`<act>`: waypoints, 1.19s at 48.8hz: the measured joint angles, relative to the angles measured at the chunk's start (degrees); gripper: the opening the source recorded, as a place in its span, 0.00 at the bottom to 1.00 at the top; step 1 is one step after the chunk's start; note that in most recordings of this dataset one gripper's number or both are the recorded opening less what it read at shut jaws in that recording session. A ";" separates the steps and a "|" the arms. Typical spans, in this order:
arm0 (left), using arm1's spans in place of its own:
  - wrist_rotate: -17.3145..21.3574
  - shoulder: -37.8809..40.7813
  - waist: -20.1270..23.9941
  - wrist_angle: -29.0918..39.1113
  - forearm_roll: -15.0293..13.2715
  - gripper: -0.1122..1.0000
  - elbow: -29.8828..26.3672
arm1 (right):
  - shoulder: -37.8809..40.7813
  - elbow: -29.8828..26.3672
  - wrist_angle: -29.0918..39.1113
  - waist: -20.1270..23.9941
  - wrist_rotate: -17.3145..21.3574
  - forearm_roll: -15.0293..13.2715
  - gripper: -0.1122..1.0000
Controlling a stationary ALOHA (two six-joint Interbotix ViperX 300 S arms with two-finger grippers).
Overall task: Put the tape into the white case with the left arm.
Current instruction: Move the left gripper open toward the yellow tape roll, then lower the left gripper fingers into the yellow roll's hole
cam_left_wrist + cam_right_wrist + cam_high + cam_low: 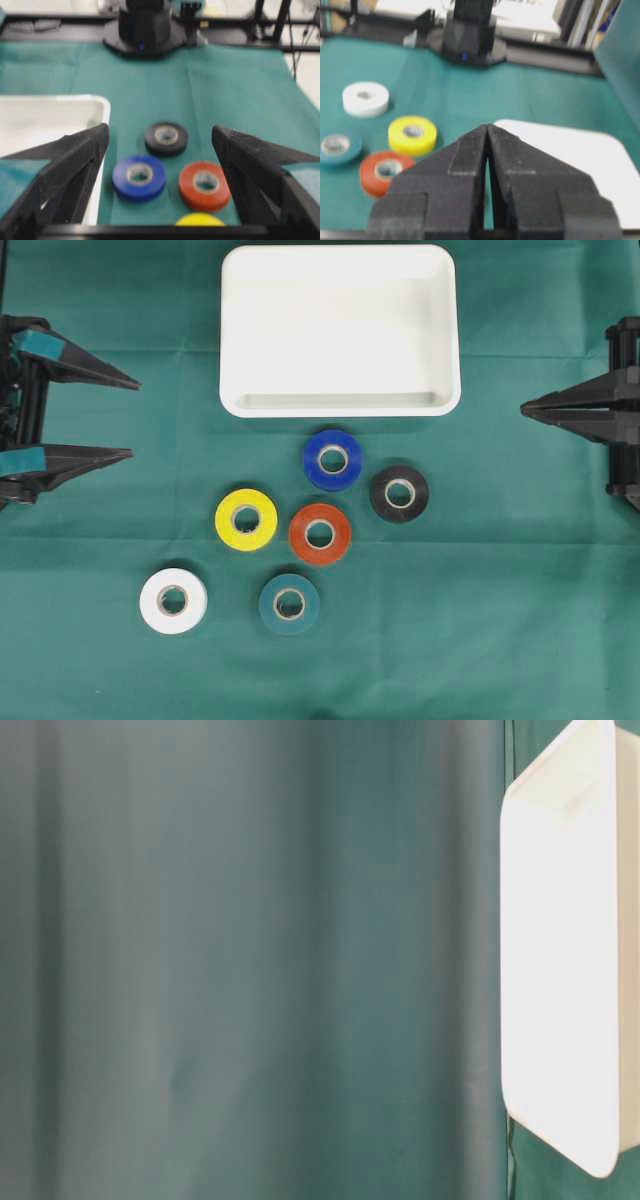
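Nothing done yet; white case (340, 330) holds nothing; six tape rolls (320, 533) lie just below the case; left gripper (133, 418) spread wide, holding nothing, well left; right gripper (524, 409) closed.

The white case (340, 330) is set against the cloth's (520, 620) far edge, centred. Six tape rolls (320, 533) are laid nearer the near edge, none touching: two just before the case, two mid-cloth, two closest to the near edge, leftward.
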 measured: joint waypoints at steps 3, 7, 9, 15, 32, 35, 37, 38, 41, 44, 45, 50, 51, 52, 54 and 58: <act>-0.09 1.67 0.00 0.44 0.00 1.00 -0.09 | 0.00 1.05 1.32 -0.18 0.00 -0.18 0.02; -0.09 4.22 0.00 0.79 0.00 1.00 -0.62 | 0.00 2.29 3.43 -0.26 0.00 -0.70 0.02; -0.09 5.63 0.00 0.88 0.00 1.00 -1.14 | -0.09 2.81 4.31 -0.35 0.00 -0.88 0.02; -0.09 9.49 0.00 1.85 0.00 1.00 -2.72 | -0.18 4.13 6.33 -0.35 0.00 -1.05 0.02; -0.09 19.51 0.00 4.48 0.00 1.00 -6.42 | -0.79 8.35 9.32 -0.35 0.00 -2.90 0.02; -0.09 21.36 0.00 4.48 0.00 1.00 -7.12 | -1.23 9.14 9.40 -0.35 0.00 -3.43 0.02; -0.09 22.59 0.00 4.57 -0.09 1.00 -7.47 | -1.49 9.67 9.49 -0.35 0.09 -3.60 0.02; -0.09 23.20 0.00 4.66 0.00 1.00 -7.82 | -1.76 9.93 9.40 -0.35 0.09 -3.60 0.02; -0.09 25.14 0.00 5.36 0.00 0.99 -8.61 | -2.46 10.81 9.58 -0.35 0.09 -3.60 0.02; -0.09 26.81 0.00 6.86 -0.09 0.99 -9.67 | -3.34 11.60 10.37 -0.26 0.26 -3.69 0.02; -0.09 27.33 0.00 7.38 0.00 0.99 -10.11 | -3.69 11.78 10.55 -0.35 0.26 -3.69 0.02; -0.09 29.44 0.00 9.67 0.00 0.99 -11.87 | -5.19 12.57 11.25 -0.35 0.26 -3.69 0.02; -0.09 29.97 0.00 10.20 0.00 0.99 -12.39 | -5.45 12.66 11.34 -0.35 0.26 -3.69 0.02; -0.09 30.41 0.00 10.46 0.00 0.99 -12.66 | -5.71 12.83 11.43 -0.35 0.26 -3.69 0.02; -0.09 31.03 0.00 10.81 0.00 0.99 -13.18 | -6.24 12.92 11.34 -0.35 0.26 -3.69 0.02; 0.18 32.34 0.00 10.99 0.00 0.99 -13.97 | -6.77 13.27 11.34 -0.35 0.53 -3.69 0.02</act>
